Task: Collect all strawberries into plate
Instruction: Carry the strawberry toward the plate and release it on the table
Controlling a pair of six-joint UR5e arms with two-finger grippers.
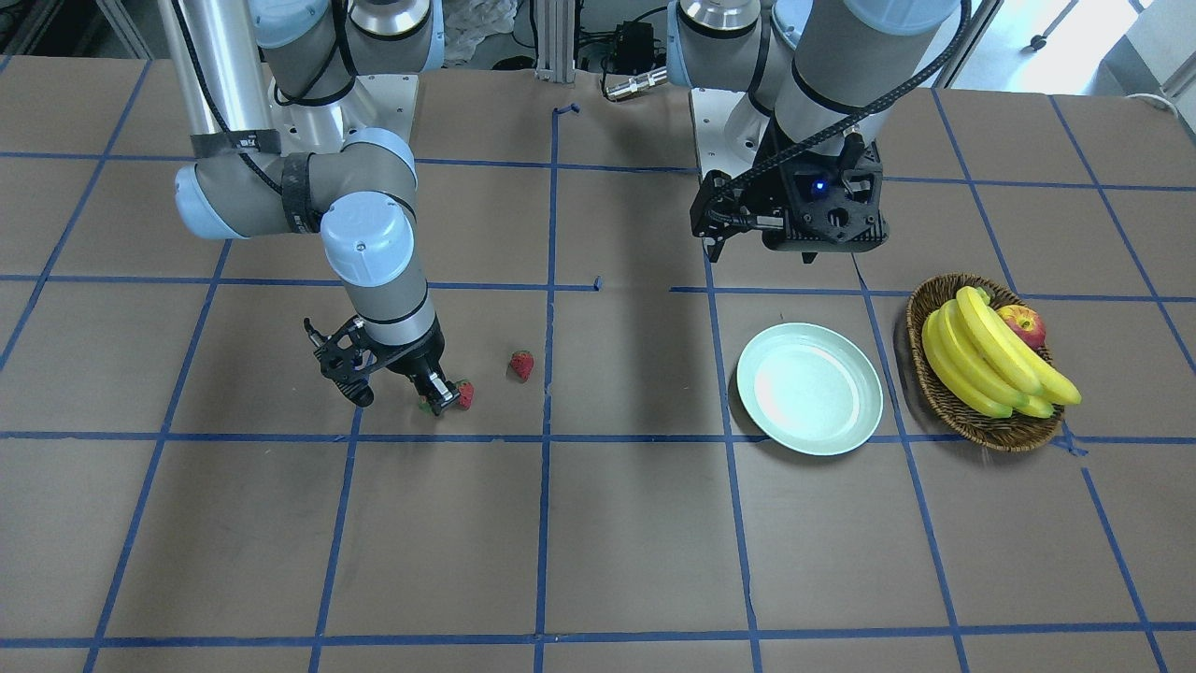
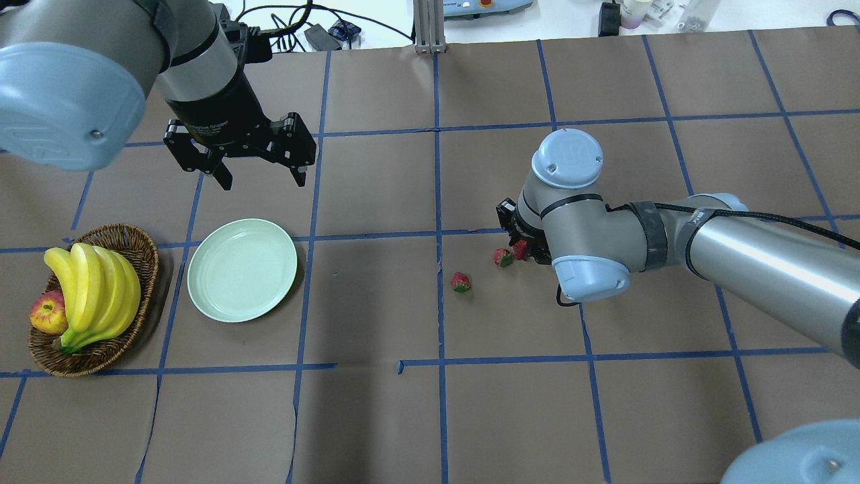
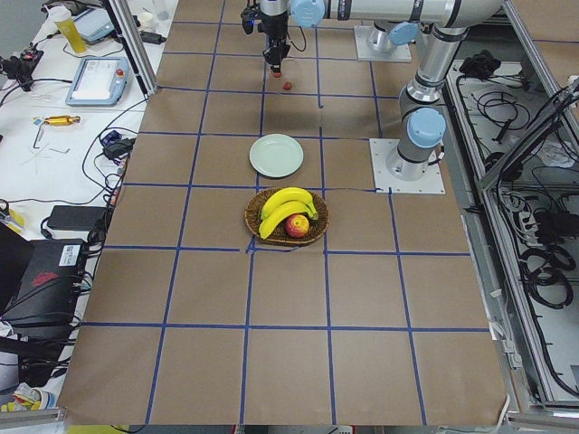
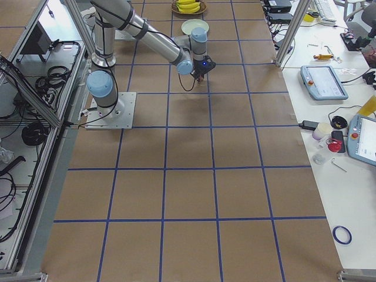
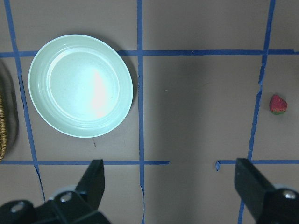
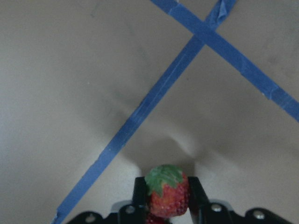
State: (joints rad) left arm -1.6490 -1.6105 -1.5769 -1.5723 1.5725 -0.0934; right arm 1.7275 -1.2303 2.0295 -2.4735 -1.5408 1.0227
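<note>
Since fruit this small slips easily, my right gripper (image 1: 437, 398) pinches one tiny red, green-topped strawberry (image 6: 167, 198) squarely between its jaws. My left gripper (image 2: 263, 180) hovers wide open, with the round pale mint-green glossy plate (image 2: 242, 269) just ahead of its jaws, ready to receive.

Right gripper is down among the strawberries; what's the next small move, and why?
Probably lift straight up a little: the right gripper appears shut on the gripped strawberry at table level, a neighbouring strawberry lies close beside it, and the plate is empty.
</note>
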